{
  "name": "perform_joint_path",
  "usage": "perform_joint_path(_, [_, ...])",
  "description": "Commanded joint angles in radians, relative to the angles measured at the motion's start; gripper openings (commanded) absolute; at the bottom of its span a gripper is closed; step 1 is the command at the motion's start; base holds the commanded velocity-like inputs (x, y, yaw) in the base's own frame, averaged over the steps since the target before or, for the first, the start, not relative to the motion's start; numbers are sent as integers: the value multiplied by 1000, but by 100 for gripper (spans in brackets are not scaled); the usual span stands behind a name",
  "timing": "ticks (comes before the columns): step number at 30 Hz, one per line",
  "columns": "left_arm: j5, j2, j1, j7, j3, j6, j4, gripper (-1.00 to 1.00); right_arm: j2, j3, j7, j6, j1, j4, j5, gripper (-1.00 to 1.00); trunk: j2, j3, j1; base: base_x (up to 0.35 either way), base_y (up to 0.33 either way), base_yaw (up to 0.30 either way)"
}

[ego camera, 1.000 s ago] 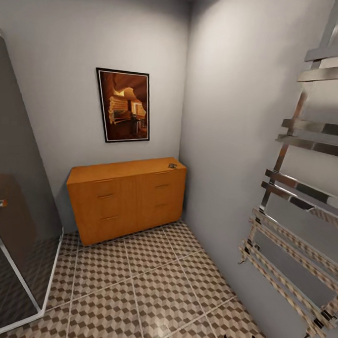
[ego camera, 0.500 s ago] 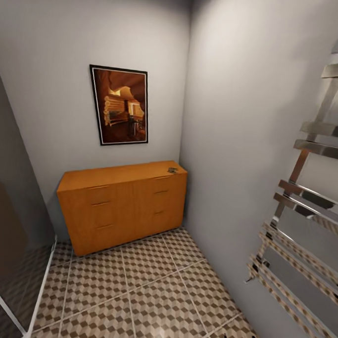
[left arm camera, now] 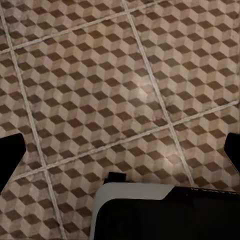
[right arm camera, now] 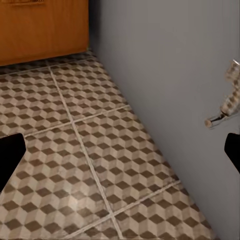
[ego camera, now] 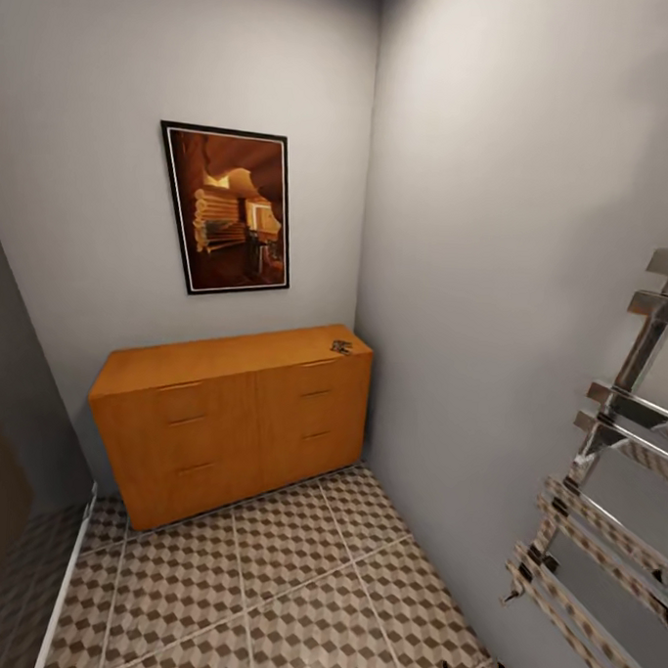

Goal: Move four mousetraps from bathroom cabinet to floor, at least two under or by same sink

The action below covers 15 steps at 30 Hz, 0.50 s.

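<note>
Where walls meet, cabinet (ego camera: 232, 417) (drawers shut), mousetraps (ego camera: 341, 347) atop.

Ahead of you the cabinet (ego camera: 234, 417) — low, wide, orange-brown, drawers closed — stands in the corner on the bathroom floor (ego camera: 291, 586) (cube-patterned tiles, pale grout). On its top, at the far right corner, sits a small dark cluster of mousetraps — too small to count.

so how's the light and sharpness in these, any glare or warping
Head view: soft even light, wide-angle lean in the walls, mirror reflections on the chrome towel rail, small dark cluster on the orange-brown wooden cabinet too tiny to resolve. Left wrist view: faint sheen on the cube-patterned tiled floor.
</note>
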Motion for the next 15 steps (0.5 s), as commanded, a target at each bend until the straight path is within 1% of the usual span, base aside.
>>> perform_joint_path(1, [3, 0, -1, 6, -9, -2, 0, 100, 0, 6, -8, -2, -1, 0, 1, 100, -2, -2, 1, 337, 0, 0])
perform_joint_path(15, [3, 0, -1, 6, -9, -2, 0, 100, 0, 6, -8, -2, -1, 0, 1, 100, -2, -2, 1, 337, 0, 0])
